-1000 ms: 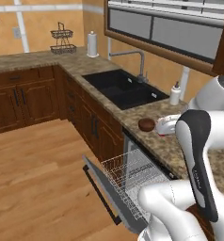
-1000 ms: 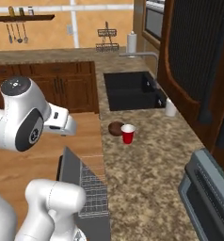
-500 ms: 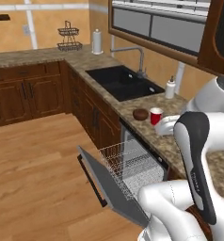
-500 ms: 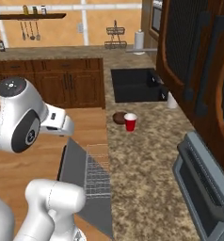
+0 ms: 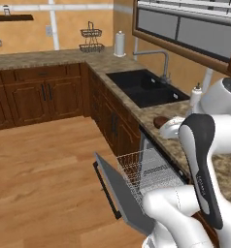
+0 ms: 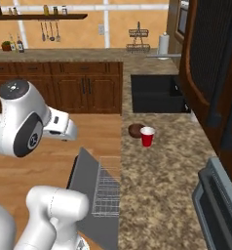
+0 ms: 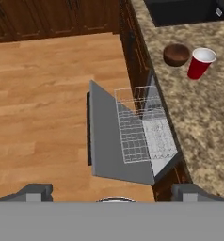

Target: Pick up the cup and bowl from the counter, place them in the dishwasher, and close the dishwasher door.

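1. Counter (image 5: 151,112) in the left base view runs along the wall past a black sink (image 5: 144,87). The bowl (image 5: 160,121) sits on it, partly behind the white arm. Below, the dishwasher door (image 5: 120,191) hangs open, with the white wire rack (image 5: 146,169) pulled out above it.
2. In the right base view the cup (image 6: 147,136) stands upright on the counter, and the bowl (image 6: 135,130) is just beside it on its left.
3. In the hand view the pincer (image 7: 111,192) is released, its fingertips (image 7: 35,192) wide apart and nothing between them. It hangs over the wooden floor (image 7: 43,108), well apart from the cup (image 7: 199,62) and the bowl (image 7: 176,54).
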Robot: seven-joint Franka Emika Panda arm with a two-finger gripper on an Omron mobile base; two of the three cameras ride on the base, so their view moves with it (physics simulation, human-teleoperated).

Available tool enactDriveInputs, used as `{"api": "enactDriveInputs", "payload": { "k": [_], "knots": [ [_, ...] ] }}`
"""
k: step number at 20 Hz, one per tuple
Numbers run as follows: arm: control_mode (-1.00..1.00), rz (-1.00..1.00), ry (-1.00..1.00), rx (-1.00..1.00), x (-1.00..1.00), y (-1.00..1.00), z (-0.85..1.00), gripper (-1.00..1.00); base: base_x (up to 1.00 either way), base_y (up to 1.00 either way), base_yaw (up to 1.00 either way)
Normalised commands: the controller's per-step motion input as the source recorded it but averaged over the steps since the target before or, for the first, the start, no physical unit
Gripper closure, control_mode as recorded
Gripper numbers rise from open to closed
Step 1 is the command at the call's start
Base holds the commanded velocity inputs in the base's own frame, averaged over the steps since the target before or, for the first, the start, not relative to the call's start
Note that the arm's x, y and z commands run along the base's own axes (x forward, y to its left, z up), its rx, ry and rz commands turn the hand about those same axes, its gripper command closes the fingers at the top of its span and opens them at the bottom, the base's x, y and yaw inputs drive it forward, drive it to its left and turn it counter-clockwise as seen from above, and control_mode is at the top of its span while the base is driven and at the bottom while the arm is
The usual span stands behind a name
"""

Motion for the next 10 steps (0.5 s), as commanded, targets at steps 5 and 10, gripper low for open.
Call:
{"api": "enactDriveInputs", "payload": {
  "k": [5, 10],
  "knots": [
    [1.00, 0.00, 0.00, 0.00, 0.00, 0.00, 0.00, -1.00, 0.63, -0.18, 0.01],
    [1.00, 0.00, 0.00, 0.00, 0.00, 0.00, 0.00, -1.00, 0.25, -0.22, 0.00]
  ]
}}
